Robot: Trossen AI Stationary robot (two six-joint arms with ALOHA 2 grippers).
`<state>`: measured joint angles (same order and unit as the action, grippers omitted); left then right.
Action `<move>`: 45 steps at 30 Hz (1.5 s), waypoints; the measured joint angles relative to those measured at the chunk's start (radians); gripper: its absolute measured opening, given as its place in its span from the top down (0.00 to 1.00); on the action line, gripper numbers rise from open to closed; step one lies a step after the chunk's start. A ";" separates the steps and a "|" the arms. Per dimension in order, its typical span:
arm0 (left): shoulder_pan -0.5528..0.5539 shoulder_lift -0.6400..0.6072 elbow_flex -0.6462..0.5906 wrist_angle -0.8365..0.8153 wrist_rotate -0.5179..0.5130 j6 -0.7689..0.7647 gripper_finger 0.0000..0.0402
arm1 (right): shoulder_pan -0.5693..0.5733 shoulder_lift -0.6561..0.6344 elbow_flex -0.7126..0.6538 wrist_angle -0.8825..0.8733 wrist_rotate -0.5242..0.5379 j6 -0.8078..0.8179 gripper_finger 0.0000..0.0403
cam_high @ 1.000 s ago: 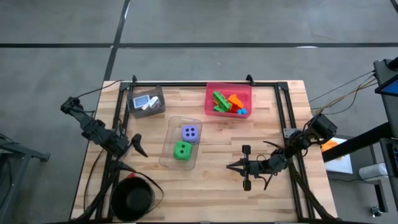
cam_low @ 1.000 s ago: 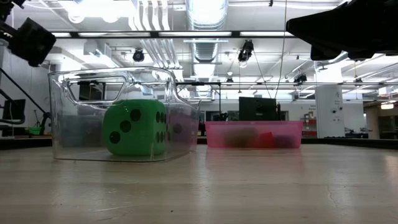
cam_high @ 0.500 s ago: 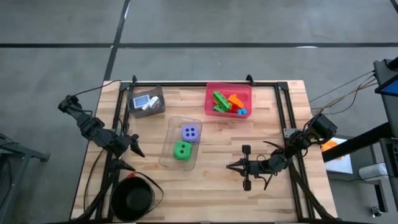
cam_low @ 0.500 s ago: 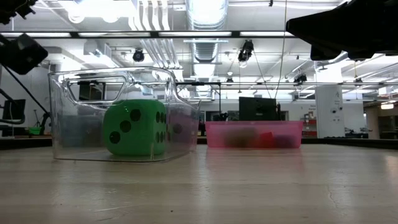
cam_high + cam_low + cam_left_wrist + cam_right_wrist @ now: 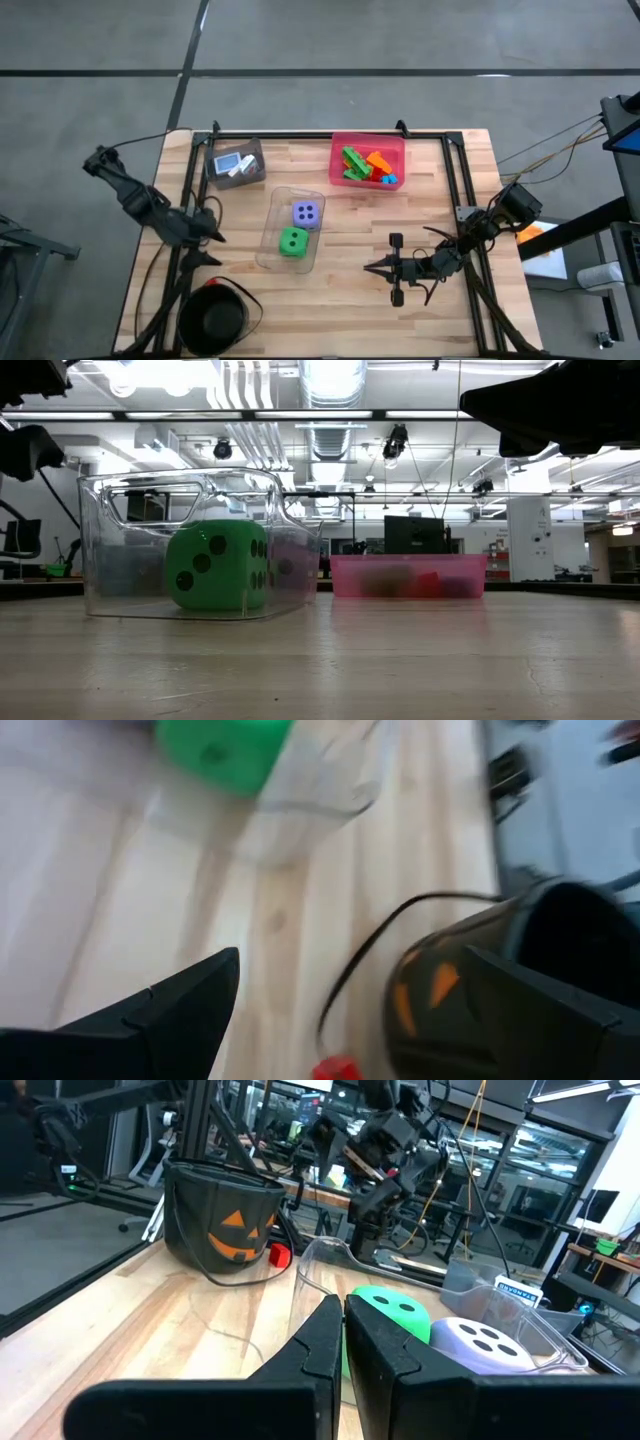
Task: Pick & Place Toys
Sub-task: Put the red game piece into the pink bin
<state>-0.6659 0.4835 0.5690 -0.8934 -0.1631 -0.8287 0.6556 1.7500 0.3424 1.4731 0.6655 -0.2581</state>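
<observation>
Looks close to done, judging by layout: only one loose toy visible on the table [image 5: 340,260], a red block beside the bucket. Green die [image 5: 293,241] and purple die [image 5: 306,213] inside the clear bin [image 5: 268,256] mid-table. Green, orange and blue bricks [image 5: 366,166] in the pink bin [image 5: 398,144] at the far edge. Picture cards [image 5: 233,163] in the grey bin [image 5: 256,172], far left. Only the red block left to place.

Left gripper [image 5: 212,232] at the left table edge, beside the clear bin, fingers wide, holding nothing. Right gripper [image 5: 372,268] well above bare wood on the right, fingers pressed together, empty.

Black pumpkin-face bucket [image 5: 214,316] at near-left corner. Light wood plank top, black frame rails. Grey concrete floor around; open lab with ceiling ducts and lights behind.
</observation>
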 joint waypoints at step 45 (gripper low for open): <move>0.000 0.308 0.026 -0.125 0.296 0.082 0.07 | 0.000 0.000 0.019 0.041 0.000 0.000 0.96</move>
<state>-0.6662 0.7911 0.5951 -1.0187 0.1327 -0.7465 0.6555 1.7500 0.3614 1.5141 0.6655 -0.2581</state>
